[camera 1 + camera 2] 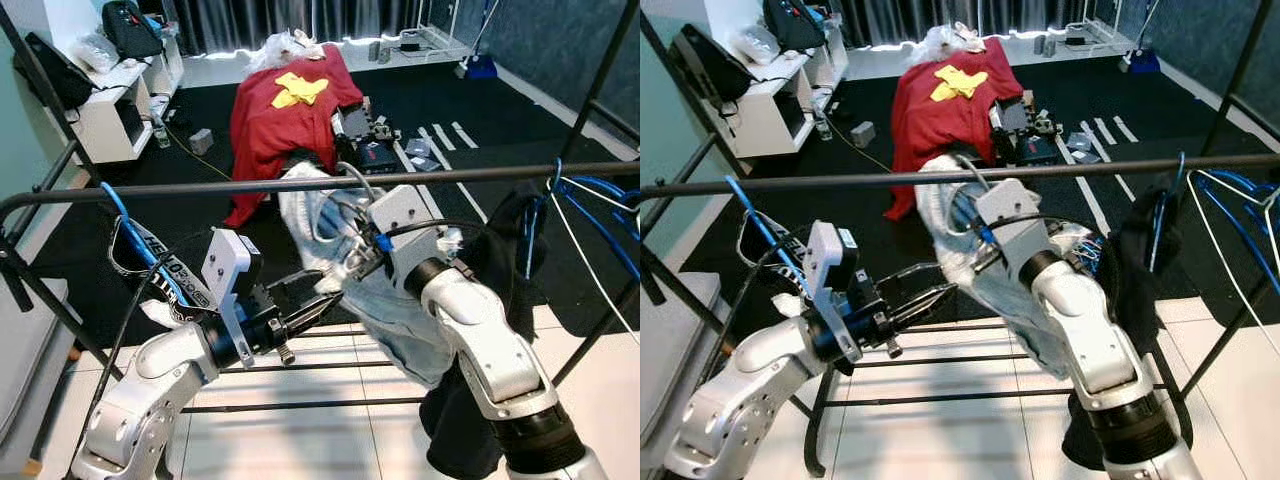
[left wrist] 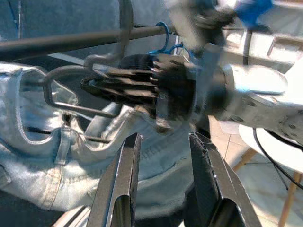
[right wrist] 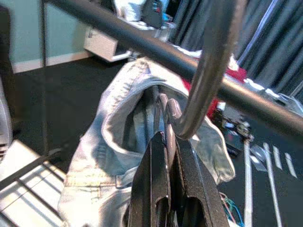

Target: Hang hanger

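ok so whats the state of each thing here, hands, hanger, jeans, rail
right hand: shut on the hanger, at the base of its hook
left hand: open, holding nothing, just beside the jeans
hanger: hook raised at the rail, not clearly seated
jeans: draped from the hanger, hanging down
rail: horizontal, blue hangers at its right end

grey metal wire hanger (image 3: 208, 71) carrying pale blue denim jeans (image 1: 400, 320). its curved hook rises beside the dark horizontal rail (image 1: 300, 184) of the clothes rack, the hook's tip just at the rail; whether it rests on the rail cannot be told. the neck of the hanger is clamped between the closed fingers of the right pincer (image 3: 169, 142). the jeans hang below the rail, waistband bunched around the wire.
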Available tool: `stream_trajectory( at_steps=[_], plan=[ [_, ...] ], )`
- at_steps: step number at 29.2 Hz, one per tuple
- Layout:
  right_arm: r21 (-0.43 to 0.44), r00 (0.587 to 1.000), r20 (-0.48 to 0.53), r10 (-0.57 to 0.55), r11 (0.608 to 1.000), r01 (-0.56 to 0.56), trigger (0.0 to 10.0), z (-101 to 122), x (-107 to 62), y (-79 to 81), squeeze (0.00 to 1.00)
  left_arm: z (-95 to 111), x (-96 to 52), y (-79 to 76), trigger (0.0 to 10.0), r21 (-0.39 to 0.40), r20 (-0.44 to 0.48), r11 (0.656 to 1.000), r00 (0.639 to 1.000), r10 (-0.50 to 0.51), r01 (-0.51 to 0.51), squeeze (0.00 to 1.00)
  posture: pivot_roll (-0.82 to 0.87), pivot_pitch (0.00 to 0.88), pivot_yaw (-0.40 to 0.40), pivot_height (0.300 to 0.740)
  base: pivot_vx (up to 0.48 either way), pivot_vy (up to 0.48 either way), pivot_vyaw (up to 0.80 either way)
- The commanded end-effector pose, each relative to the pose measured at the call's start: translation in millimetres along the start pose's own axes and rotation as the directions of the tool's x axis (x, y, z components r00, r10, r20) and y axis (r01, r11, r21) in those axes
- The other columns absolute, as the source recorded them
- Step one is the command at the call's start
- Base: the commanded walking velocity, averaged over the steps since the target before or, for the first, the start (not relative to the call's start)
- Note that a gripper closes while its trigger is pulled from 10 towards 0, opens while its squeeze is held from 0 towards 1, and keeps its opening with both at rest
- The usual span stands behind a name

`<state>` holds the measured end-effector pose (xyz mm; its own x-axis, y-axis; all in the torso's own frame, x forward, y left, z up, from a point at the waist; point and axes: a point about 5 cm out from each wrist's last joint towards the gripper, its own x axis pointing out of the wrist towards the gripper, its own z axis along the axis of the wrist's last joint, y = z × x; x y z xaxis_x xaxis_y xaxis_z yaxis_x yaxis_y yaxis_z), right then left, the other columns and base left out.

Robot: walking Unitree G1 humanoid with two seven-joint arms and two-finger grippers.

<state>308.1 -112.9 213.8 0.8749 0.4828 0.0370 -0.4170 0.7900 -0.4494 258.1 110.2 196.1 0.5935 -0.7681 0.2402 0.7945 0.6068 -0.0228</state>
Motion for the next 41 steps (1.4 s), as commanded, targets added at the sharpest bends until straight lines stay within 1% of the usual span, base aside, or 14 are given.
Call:
stream_trajectory(
  at_steps=[1,8,12,15,16,17,18,19,20,21,23,24,33,41],
  plan=[
    [0.021,0.997,0.046,0.068,0.997,-0.069,0.0,5,-3.2,13.6,0.00,-19,-10.3,15.1,10.0,-0.035,-0.051,0.989,0.989,0.140,-0.142,0.00,-0.13,0.049,0.063,0.740,0.000,0.000,0.00],
    [0.114,0.980,-0.163,0.118,0.989,-0.100,0.0,-45,-21.6,29.7,0.00,-59,-30.2,26.0,10.0,0.051,-0.207,0.950,0.927,0.313,-0.309,0.00,-0.13,0.041,0.061,0.740,0.000,0.000,0.00],
    [0.219,0.928,-0.373,0.022,0.974,0.065,0.0,-102,-44.3,30.6,0.00,-84,-44.2,35.2,10.0,0.135,-0.306,0.888,0.834,0.459,-0.439,0.00,-0.13,0.025,0.053,0.740,0.000,0.000,0.00],
    [0.253,0.910,-0.416,-0.001,0.960,0.117,0.0,-115,-49.1,32.4,0.00,-89,-47.2,36.5,10.0,0.162,-0.334,0.875,0.809,0.483,-0.456,0.00,-0.13,0.025,0.053,0.740,0.000,0.000,0.00],
    [0.289,0.894,-0.449,-0.017,0.943,0.163,3.6,-129,-52.7,35.7,0.00,-97,-49.5,35.8,10.0,0.180,-0.371,0.868,0.785,0.495,-0.463,0.00,-0.12,0.021,0.052,0.740,0.000,0.000,0.00],
    [0.289,0.894,-0.449,-0.017,0.943,0.163,3.6,-129,-52.7,35.7,0.00,-97,-49.5,35.8,10.0,0.180,-0.371,0.868,0.785,0.495,-0.463,0.00,-0.12,0.021,0.052,0.740,0.000,0.000,0.00],
    [0.359,0.867,-0.497,-0.027,0.903,0.234,10.0,-150,-56.8,42.1,0.00,-109,-54.3,37.8,10.0,0.142,-0.395,0.830,0.738,0.547,-0.539,0.00,-0.11,0.021,0.051,0.740,0.000,0.000,0.00],
    [0.359,0.867,-0.497,-0.027,0.903,0.234,10.0,-150,-56.8,42.1,0.00,-109,-54.3,37.8,10.0,0.142,-0.395,0.830,0.738,0.547,-0.539,0.00,-0.11,0.021,0.051,0.740,0.000,0.000,0.00],
    [0.415,0.842,-0.538,-0.043,0.856,0.308,10.0,-167,-60.6,47.8,0.00,-123,-58.3,40.1,10.0,0.120,-0.429,0.786,0.682,0.592,-0.606,0.00,-0.10,0.021,0.041,0.740,0.000,0.000,0.00],
    [0.452,0.812,-0.582,-0.049,0.810,0.373,10.0,-183,-65.0,54.4,0.00,-135,-58.7,39.6,10.0,0.112,-0.471,0.778,0.656,0.590,-0.618,0.00,-0.08,0.022,0.025,0.740,0.000,0.000,0.00],
    [0.452,0.812,-0.582,-0.049,0.810,0.373,10.0,-183,-65.0,54.4,0.00,-135,-58.7,39.6,10.0,0.112,-0.471,0.778,0.656,0.590,-0.618,0.00,-0.08,0.022,0.025,0.740,0.000,0.000,0.00],
    [0.466,0.790,-0.611,-0.048,0.784,0.409,10.0,-192,-68.1,59.4,0.00,-144,-59.1,40.7,10.0,0.121,-0.500,0.766,0.628,0.597,-0.631,0.00,-0.07,0.025,0.010,0.740,0.000,0.000,0.00],
    [0.444,0.773,-0.633,-0.051,0.793,0.416,10.0,-197,-66.2,65.0,0.00,-154,-63.3,45.9,10.0,0.126,-0.532,0.730,0.575,0.621,-0.672,0.00,-0.10,0.055,0.002,0.740,0.000,0.000,0.00],
    [0.450,0.796,-0.602,-0.061,0.798,0.401,10.0,-195,-56.8,70.8,0.00,-153,-59.7,46.1,10.0,0.091,-0.490,0.722,0.600,0.632,-0.686,0.00,-0.10,0.078,0.008,0.740,0.000,0.000,0.00]
  ],
)
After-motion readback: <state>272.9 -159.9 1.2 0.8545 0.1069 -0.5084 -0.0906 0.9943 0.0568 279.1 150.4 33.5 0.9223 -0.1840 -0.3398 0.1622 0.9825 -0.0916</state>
